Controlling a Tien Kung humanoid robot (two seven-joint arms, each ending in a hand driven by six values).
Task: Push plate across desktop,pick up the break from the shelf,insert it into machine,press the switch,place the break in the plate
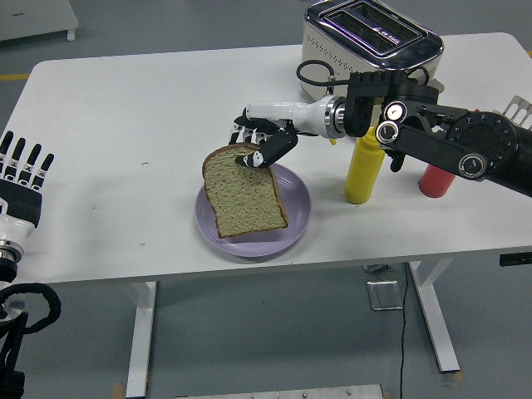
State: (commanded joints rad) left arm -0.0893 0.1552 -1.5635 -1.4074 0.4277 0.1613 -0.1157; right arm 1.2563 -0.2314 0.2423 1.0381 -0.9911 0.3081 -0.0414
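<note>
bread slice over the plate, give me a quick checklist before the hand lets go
1. Right hand grips the bread slice at its top edge: ok.
2. Slice lies over the purple plate: ok, though its top left corner overhangs the rim.
3. Slice resting flat on the plate: not yet.
4. Plate fully on the white table, clear of the near edge: ok.
5. Yellow bottle clear of the plate: ok.
6. Left hand out of the way at the left edge: ok.
</note>
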